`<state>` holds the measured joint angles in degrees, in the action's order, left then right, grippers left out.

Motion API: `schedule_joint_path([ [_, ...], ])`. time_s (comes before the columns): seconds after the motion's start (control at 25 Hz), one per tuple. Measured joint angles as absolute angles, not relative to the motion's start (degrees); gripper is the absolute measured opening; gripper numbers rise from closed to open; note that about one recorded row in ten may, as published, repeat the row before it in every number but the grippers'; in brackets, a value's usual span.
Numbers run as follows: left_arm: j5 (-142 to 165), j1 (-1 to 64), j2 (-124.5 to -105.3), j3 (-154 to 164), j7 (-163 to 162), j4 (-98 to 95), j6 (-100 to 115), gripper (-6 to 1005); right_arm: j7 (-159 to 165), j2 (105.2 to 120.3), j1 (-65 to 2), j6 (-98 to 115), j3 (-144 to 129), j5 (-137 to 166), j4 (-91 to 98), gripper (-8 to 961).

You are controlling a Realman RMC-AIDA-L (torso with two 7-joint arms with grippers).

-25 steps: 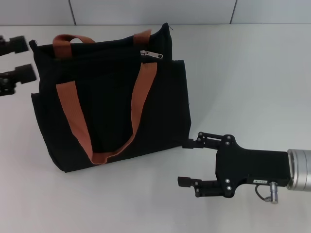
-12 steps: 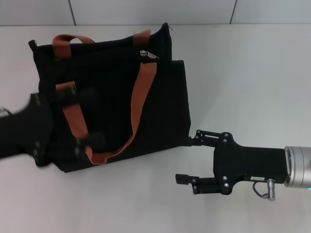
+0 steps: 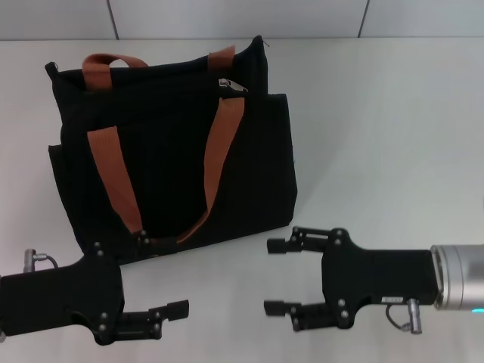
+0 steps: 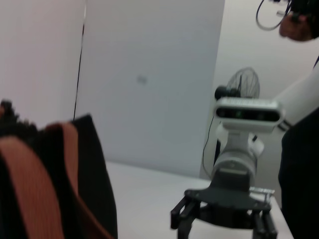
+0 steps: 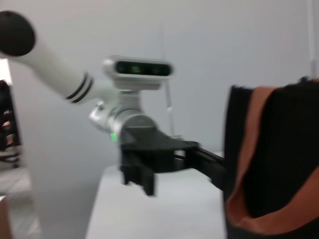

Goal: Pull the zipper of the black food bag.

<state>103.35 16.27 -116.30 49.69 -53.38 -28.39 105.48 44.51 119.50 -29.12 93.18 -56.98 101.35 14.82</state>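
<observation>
Worktop [image 3: 393, 113], pale and flat, carrying the black food bag [image 3: 170, 151], which stands upright in the far left part of my view. Zipper [image 3: 231, 85]: a small silver slider with its pull tab, sitting on the black track near the bag's far edge, just above the upper end of the right-hand orange strap [image 3: 215, 151]. A second orange strap [image 3: 113, 181] runs down the bag's left half, and the two meet in a loop near the bag's near edge.

Left gripper [image 3: 162, 283]: low at the near left, just in front of the bag's near edge. Its fingers are spread; the near finger [image 3: 170, 310] points right over the bare worktop, while the far one lies against the dark bag edge and is hard to make out. They hold nothing.

Right gripper [image 3: 280, 277]: near the centre, just off the bag's near right corner and apart from it. My fingers [image 3: 291, 245] are spread wide and point left, with only worktop between them.

Both grippers lie well apart from the zipper. Left wrist view: orange strap and black fabric close by, with the right gripper [image 4: 222, 219] farther off. Right wrist view: the bag's [image 5: 279, 164] edge close by, the left gripper [image 5: 149, 172] beyond it.
</observation>
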Motion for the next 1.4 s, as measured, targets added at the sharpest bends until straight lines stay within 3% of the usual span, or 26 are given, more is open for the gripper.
schedule_joint_path([
  [0.6,107.3,16.2,-114.76,49.8,-53.6,-28.2,104.8,827,44.2,119.48,-28.4,93.5,-60.0,101.5,14.0,783],
  [1.4,108.7,16.6,-114.87,50.0,-53.5,-28.2,105.5,827,44.1,119.35,-28.0,94.3,-59.7,101.1,14.7,783],
])
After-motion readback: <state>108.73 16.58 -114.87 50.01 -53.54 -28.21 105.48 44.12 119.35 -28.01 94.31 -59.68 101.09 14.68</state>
